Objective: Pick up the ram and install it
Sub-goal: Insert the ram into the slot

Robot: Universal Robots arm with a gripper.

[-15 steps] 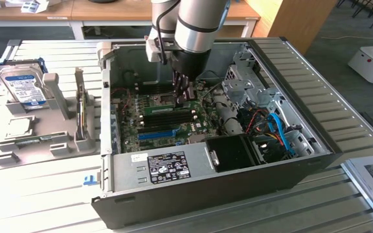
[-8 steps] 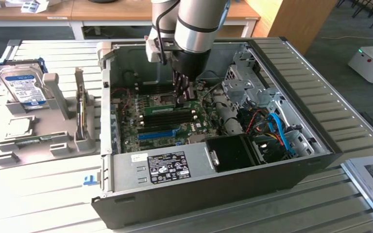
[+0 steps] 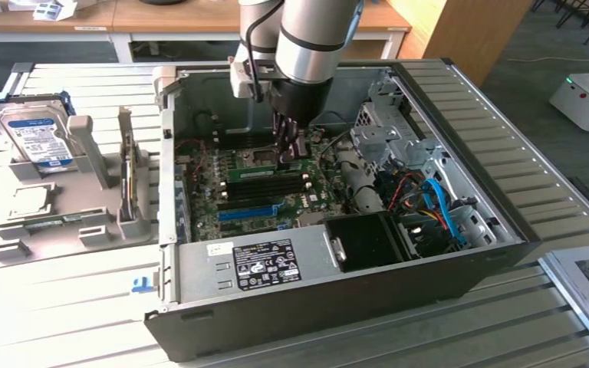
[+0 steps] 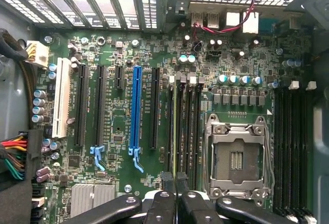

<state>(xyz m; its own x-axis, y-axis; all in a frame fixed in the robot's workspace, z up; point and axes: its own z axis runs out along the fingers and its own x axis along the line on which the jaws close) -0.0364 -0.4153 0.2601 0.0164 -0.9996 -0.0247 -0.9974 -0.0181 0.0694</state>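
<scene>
Where the black two-finger claw (image 4: 175,182) pinches it edge-on, slim green circuit-board ram stick (image 4: 175,126) stands over black plastic memory slots (image 4: 193,126).

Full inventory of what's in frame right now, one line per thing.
table: 1, pale metal slats, under everything
computer case: 1, black, open, mid-table
motherboard: 1, green, inside the case
processor socket: 1, silver, empty, on the motherboard
ram: 1, green, edge-on in the tool over the slots beside the socket
power supply: 1, grey with black label, inside the case
cables: several, blue and red, case's side at the exterior view's right
hard drive: 1, silver and blue, upright in the holder, exterior view's left
holder: 1, grey, beside the case
arm: 1, silver, reaching into the case
tool: 1, black, shut on the ram
</scene>
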